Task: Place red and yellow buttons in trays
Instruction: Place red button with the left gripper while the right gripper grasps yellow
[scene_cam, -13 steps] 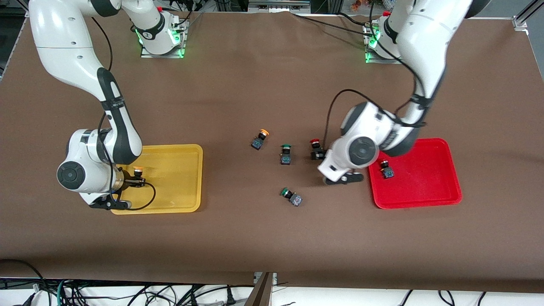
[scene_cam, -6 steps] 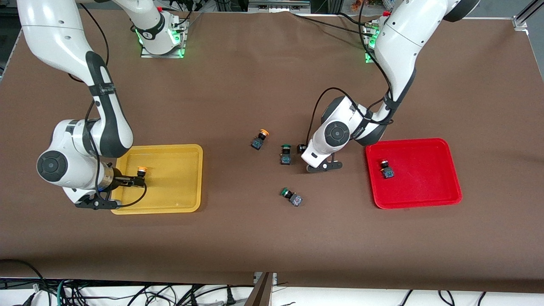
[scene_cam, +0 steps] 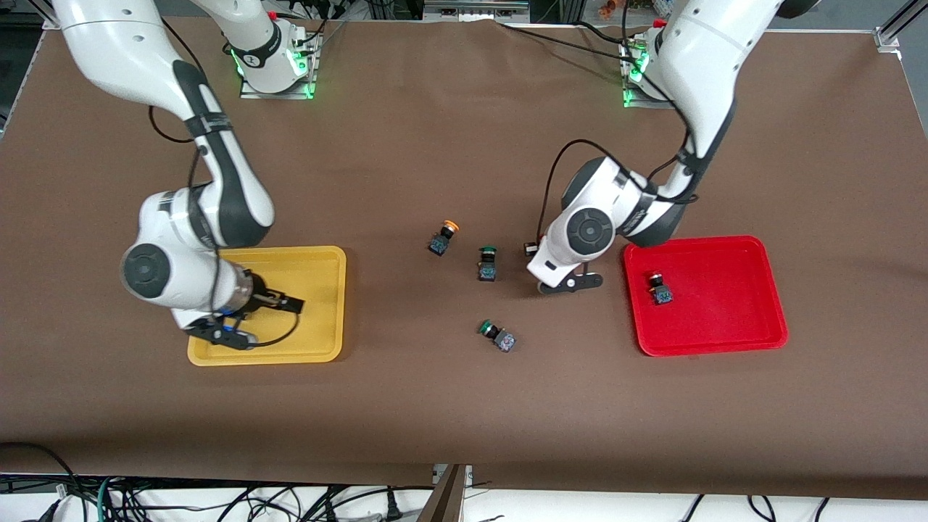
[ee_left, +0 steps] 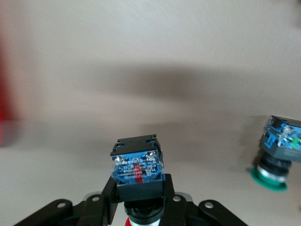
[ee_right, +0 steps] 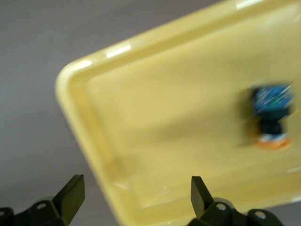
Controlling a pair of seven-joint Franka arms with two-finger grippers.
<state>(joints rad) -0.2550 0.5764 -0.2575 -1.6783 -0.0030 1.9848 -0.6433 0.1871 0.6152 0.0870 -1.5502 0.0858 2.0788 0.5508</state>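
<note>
The right gripper (scene_cam: pixel 288 304), fingers spread and empty, hovers over the yellow tray (scene_cam: pixel 319 341) near the right arm's end of the table; an orange-capped button (ee_right: pixel 270 117) lies inside, blurred. The left gripper (scene_cam: pixel 531 249) clamps a red button (ee_left: pixel 138 167) — label print unreadable — beside the red tray (scene_cam: pixel 725 333), which holds another red button (scene_cam: pixel 658 288). An orange button (scene_cam: pixel 443 238) and two green ones sit mid-table.

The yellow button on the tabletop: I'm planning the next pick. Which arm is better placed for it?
Right. The right gripper hangs open, empty, over the yellow tray; the left gripper is shut on a red button.
</note>
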